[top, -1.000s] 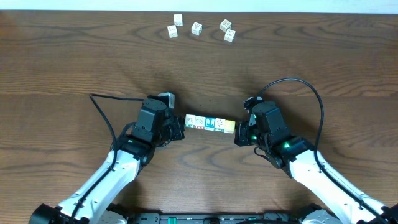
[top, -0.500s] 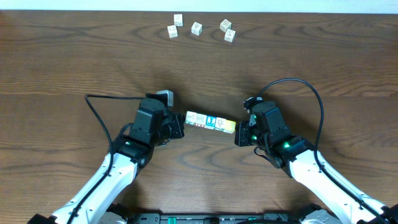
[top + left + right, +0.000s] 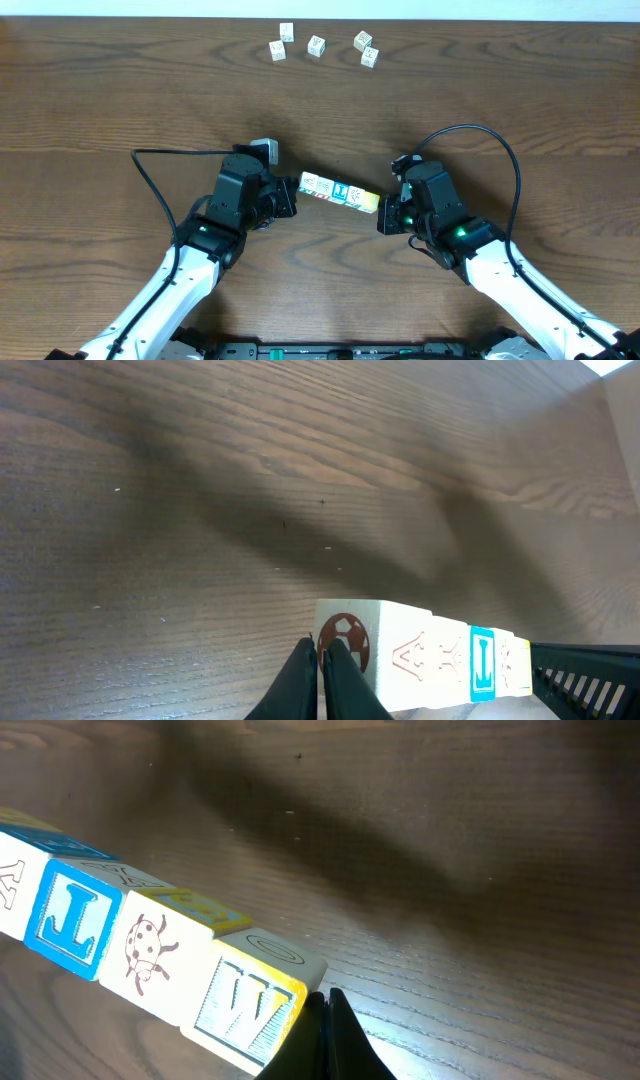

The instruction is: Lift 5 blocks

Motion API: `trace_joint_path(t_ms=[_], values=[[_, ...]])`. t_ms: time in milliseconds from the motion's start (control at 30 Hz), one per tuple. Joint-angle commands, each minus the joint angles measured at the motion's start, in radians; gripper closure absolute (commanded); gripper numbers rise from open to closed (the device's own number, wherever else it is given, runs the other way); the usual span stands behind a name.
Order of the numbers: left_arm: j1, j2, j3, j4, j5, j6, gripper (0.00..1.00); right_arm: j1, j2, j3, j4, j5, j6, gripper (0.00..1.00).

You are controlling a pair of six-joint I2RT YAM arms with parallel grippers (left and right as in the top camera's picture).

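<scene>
Overhead: blocks in one slanted row at frame centre, pressed end to end between left tool and right tool, both fully closed, fingers together. Five loose cubes near upper edge, some almost touching.

Left end effector and right end effector closed.

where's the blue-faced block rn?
Overhead view, mid-frame: blue-faced block is the middle of the row pinched between left gripper and right gripper.
</scene>
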State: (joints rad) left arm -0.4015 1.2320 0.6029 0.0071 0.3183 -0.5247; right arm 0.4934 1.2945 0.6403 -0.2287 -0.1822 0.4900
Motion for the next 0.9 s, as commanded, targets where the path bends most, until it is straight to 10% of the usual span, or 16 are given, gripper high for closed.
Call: trace_joint_path(t_ms=[0,867], values=[[-0.048,0.0,0.032,0.005,0.249,-0.012,0.93,0.066,-0.024,0.087,0.052,-0.291,0.003,0.99],[-0.048,0.0,0.032,0.005,0.246,-0.012,0.93,0.066,-0.067,0.14,-0.004,-0.274,-0.013,0.99]])
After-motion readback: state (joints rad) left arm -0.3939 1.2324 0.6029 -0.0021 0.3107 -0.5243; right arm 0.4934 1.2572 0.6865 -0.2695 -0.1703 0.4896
